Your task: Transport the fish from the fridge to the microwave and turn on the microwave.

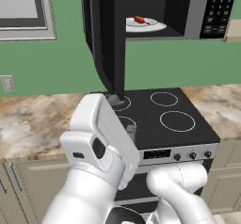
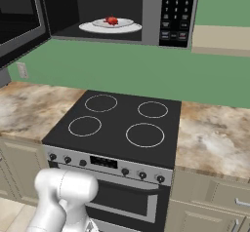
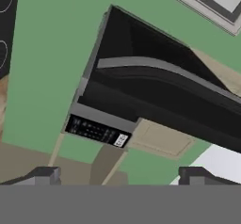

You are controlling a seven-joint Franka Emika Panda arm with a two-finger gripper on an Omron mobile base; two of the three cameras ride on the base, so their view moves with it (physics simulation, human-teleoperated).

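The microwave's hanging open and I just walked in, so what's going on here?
The fish already lies on a plate inside the microwave, whose door stands wide open above the stove. The arm's claw is open and holds nothing, looking up at the door from below. Shutting the door and starting the microwave remain.

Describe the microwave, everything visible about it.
The microwave is a wide black box with silver-grey trim, mounted above the stove. Its dark door hangs wide open to the left. A keypad of small pale buttons sits at right. Inside, a white plate carries the red fish.
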